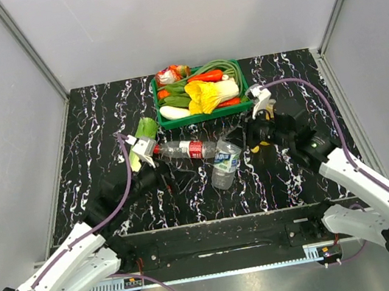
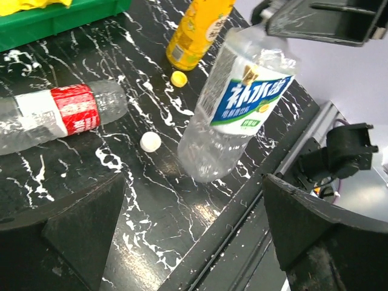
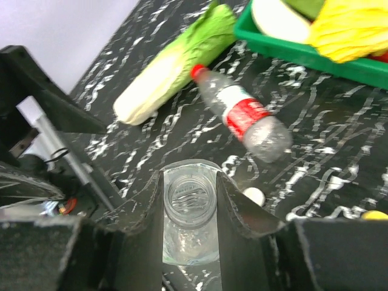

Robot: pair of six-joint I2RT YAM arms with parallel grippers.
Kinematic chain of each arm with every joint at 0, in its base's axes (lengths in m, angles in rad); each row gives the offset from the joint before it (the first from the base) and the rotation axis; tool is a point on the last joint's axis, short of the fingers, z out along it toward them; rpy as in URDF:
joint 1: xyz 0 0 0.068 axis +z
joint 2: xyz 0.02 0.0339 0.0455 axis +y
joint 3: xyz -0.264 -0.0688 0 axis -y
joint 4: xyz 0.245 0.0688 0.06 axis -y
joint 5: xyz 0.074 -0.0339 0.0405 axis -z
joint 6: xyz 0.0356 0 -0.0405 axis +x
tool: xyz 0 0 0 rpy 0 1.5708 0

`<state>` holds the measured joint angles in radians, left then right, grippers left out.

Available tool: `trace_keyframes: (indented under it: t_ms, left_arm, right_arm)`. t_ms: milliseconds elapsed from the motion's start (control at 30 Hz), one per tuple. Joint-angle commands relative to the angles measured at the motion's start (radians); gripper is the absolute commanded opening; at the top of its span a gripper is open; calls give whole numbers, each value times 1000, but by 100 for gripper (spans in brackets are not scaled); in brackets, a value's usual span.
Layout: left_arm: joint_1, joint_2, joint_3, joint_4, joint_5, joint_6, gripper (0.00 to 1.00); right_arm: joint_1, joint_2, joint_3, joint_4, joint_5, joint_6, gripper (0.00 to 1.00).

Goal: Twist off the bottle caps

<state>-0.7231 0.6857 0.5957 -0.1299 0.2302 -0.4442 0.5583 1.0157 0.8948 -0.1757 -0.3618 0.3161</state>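
**Right arm holds an uncapped water bottle, left arm open; two caps off, one on**

- right fingers are clamped on the neck of the clear water bottle. It has a blue label, its mouth is open with no cap, and it's tilted with its base in the air above the worktop
- left fingers are spread wide well above the worktop with nothing between them, facing the water bottle's base
- white cap lies loose on the worktop between the water bottle's base and the red-label bottle, touching neither
- the red-label bottle lies on its side, with the red cap screwed on its neck. The cap end points at the cabbage and sits just beside its leafy end
- yellow cap lies loose on the worktop, further out than the white one, just beside the near end of the orange bottle
- the orange bottle is under the right arm in the top view, and I can't tell if it's standing or lying
- green basket of vegetables sits at the back, past all the bottles, with none of the caps in it
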Motion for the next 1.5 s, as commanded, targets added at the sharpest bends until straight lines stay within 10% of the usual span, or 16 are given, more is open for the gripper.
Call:
trace_keyframes:
  t_ms: [0,1200,1467]
  left_arm:
    - [-2,-12,18,-16,-107,-28,99]
    - [-2,98,-7,26,-28,-42,99]
    - [-2,115,-8,15,-42,-37,99]
  right_arm:
    - [5,-89,-34,-27,252,-89,0]
    - [218,-118,-283,162,1044,-140,0]
    - [224,-225,-313,165,999,-134,53]
